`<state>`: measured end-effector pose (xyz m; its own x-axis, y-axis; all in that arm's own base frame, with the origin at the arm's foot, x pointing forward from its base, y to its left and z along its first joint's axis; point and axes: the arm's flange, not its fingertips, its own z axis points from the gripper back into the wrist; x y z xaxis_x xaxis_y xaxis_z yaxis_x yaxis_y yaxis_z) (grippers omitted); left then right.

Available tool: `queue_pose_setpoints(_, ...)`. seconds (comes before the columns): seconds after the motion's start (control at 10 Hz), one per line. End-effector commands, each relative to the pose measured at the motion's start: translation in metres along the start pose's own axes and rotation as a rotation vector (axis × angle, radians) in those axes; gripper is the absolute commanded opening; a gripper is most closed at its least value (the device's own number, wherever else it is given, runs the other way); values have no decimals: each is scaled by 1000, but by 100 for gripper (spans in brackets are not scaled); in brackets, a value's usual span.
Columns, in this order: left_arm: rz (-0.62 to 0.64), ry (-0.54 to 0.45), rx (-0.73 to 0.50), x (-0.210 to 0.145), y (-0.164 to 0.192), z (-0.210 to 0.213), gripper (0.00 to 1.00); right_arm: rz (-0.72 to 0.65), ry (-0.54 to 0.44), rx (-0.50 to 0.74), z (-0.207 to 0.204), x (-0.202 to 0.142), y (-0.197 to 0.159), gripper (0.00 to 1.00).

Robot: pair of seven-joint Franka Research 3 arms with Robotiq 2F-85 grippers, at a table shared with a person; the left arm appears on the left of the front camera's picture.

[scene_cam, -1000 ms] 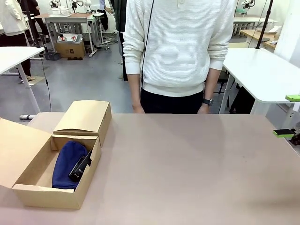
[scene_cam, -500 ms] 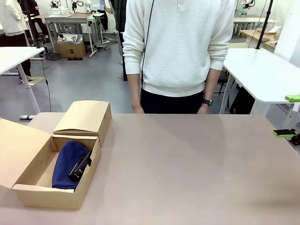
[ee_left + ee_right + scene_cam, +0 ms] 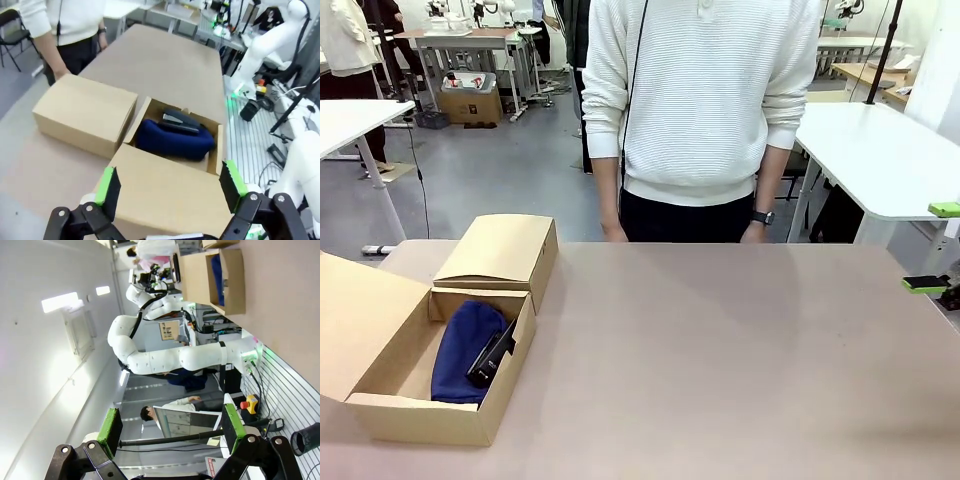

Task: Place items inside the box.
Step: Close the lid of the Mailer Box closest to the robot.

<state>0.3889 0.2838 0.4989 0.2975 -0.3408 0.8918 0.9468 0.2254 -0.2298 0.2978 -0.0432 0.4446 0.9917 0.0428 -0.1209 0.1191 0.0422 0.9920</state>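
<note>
The box [image 3: 420, 418] sits at the table's near left with its flap lid [image 3: 360, 320] standing open. Inside lie a navy blue zip pouch [image 3: 460, 350] and a black stapler [image 3: 492, 355] resting on it. In the left wrist view my left gripper [image 3: 169, 184] hangs open above the flap lid, looking down on the pouch [image 3: 172, 141] and the stapler [image 3: 179, 120]. My right gripper [image 3: 936, 246] is at the table's far right edge, open and holding nothing. The right wrist view has its gripper [image 3: 170, 424] open, with the box [image 3: 200, 275] far off.
A smaller closed cardboard box [image 3: 500, 252] stands just behind the open one, touching it. A person in a white sweater [image 3: 705, 110] stands at the far side, hands hanging at the table's edge. Bare tabletop [image 3: 720, 360] spans the middle and right.
</note>
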Motion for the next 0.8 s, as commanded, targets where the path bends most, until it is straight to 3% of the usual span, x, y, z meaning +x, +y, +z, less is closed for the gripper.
queue_pose_setpoints(0.0,-337,142,135,-4,-8,-11,100,20,-1,17,0,1,2,100)
queue_pose_setpoints(0.1,-442,244,265,-13,4,-6,100,20,-1,17,0,1,2,100)
queue_pose_setpoints(0.3,-561,359,237,-31,11,3,100,20,-1,17,0,1,2,100)
queue_pose_setpoints(0.5,-517,459,145,-48,7,2,100,20,-1,17,0,1,2,100)
queue_pose_setpoints(0.7,-431,477,61,-68,13,-11,100,20,-1,17,0,1,2,100)
